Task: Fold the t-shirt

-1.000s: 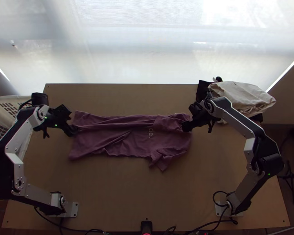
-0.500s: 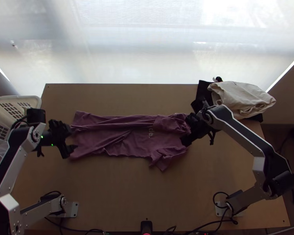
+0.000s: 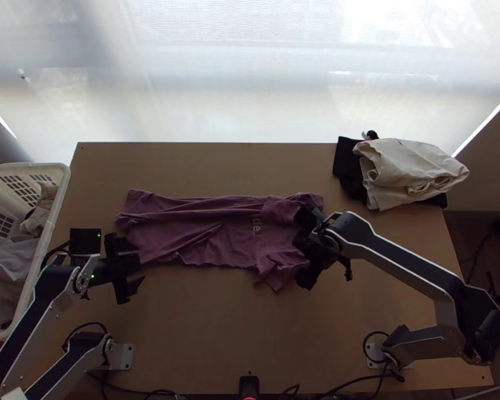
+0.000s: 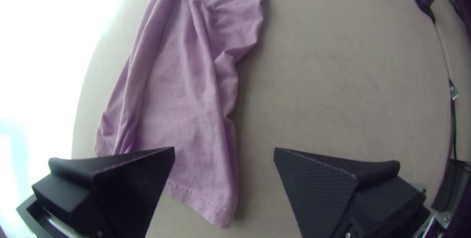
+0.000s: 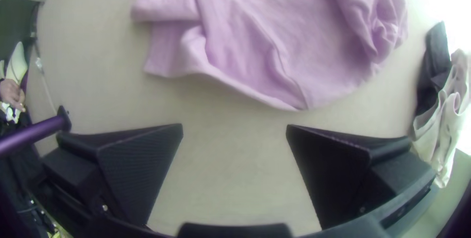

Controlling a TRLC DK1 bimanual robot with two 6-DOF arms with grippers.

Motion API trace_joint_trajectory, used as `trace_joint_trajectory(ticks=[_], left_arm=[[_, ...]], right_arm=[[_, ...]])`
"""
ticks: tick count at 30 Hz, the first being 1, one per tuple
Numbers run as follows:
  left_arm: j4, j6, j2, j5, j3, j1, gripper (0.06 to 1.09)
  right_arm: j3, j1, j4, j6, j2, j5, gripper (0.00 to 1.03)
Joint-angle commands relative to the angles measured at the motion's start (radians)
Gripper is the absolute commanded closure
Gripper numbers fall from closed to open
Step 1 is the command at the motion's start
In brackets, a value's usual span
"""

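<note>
So we've got the t-shirt [image 3: 203,233] lying lengthwise across the wooden table [image 3: 217,333], hem end on our left, shoulder end on our right. Its far side looks folded inward in a lumpy strip, and the near sleeve [image 3: 275,272] pokes out towards us. My read is that the near side goes over next, though we can't be sure.

Our left gripper [image 3: 133,272] is wide open at the shirt's near hem corner [image 4: 221,213], holding nothing. Our right gripper [image 3: 303,247] is spread wide too, by the shirt's shoulder end, with no cloth between its fingers.

Tips for doing it well: we'd line the left pads [image 4: 321,194] up so that corner sits between them, then go low and pinch just a bit of hem. Too deep and we probably drag the far strip along. On the right we'd want the cloth by the sleeve, not the loose cuff alone, or the shoulder could lag and twist. Then we lift both ends together, keep gentle tension lengthwise, and lay the edge onto the shirt's middle. Jersey this soft likely creases if we rush it.
</note>
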Motion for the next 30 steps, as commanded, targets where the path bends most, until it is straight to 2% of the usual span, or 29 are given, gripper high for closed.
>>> trace_joint_trajectory(ticks=[1, 4, 8, 11, 13, 15, 17, 19, 21, 27, 30], left_arm=[[0.138, 0.011, -0.054, -0.022, -0.106, -0.029, 0.11], [0.175, 0.014, -0.062, -0.022, -0.157, -0.034, 0.11], [0.345, 0.040, -0.054, -0.045, -0.243, -0.040, 0.12], [0.354, 0.038, -0.019, -0.051, -0.238, -0.032, 0.20], [0.364, 0.029, -0.014, -0.054, -0.232, -0.031, 0.26], [0.374, 0.011, 0.012, -0.062, -0.213, -0.029, 0.26], [0.377, -0.003, 0.056, -0.063, -0.184, -0.016, 0.33], [0.381, -0.009, 0.102, -0.062, -0.158, 0.007, 0.34], [0.382, -0.009, 0.125, -0.063, -0.147, 0.020, 0.37], [0.381, -0.014, 0.162, -0.060, -0.141, 0.023, 0.62], [0.376, -0.026, 0.196, -0.060, -0.117, 0.024, 0.83]], right_arm=[[-0.066, 0.079, 0.073, 0.001, -0.016, 0.090, 0.06], [-0.076, 0.082, 0.109, 0.001, 0.004, 0.115, 0.07], [-0.099, 0.103, 0.157, 0.001, 0.024, 0.119, 0.10], [-0.104, 0.111, 0.169, 0.004, 0.030, 0.125, 0.16], [-0.099, 0.111, 0.169, 0.004, 0.028, 0.133, 0.16], [-0.098, 0.111, 0.171, 0.004, 0.030, 0.138, 0.20], [-0.098, 0.111, 0.174, 0.003, 0.030, 0.139, 0.21], [-0.099, 0.111, 0.177, 0.001, 0.030, 0.141, 0.22], [-0.106, 0.111, 0.188, 0.001, 0.028, 0.141, 0.28], [-0.124, 0.111, 0.234, -0.002, 0.037, 0.139, 0.44], [-0.130, 0.111, 0.267, -0.014, 0.044, 0.139, 0.63]])
